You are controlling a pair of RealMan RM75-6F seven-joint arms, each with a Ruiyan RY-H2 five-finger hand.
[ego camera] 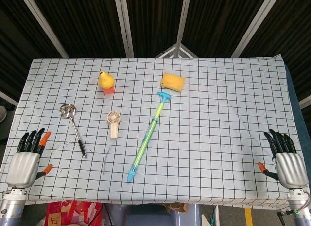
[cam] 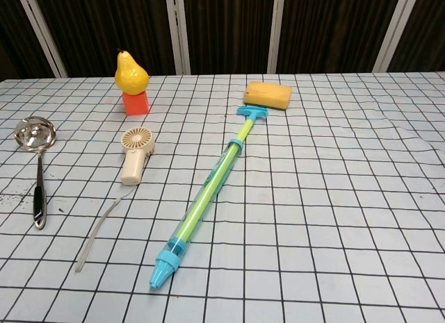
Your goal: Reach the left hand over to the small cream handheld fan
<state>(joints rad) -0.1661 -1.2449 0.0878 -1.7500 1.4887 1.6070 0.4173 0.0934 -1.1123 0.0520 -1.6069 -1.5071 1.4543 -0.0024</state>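
Note:
The small cream handheld fan (ego camera: 113,124) lies flat on the checked tablecloth, round head toward the far side, a thin strap trailing toward the near edge. The chest view shows the fan (cam: 135,153) left of centre. My left hand (ego camera: 26,158) rests at the near left corner of the table, fingers apart and holding nothing, well left of and nearer than the fan. At the near right corner my right hand (ego camera: 286,160) lies the same way, fingers spread and empty. Neither hand shows in the chest view.
A metal ladle (ego camera: 74,127) lies between my left hand and the fan. A yellow pear on an orange block (ego camera: 106,82) stands beyond the fan. A long green and blue water pump (ego camera: 148,137) lies right of the fan, with a yellow sponge (ego camera: 173,81) behind it.

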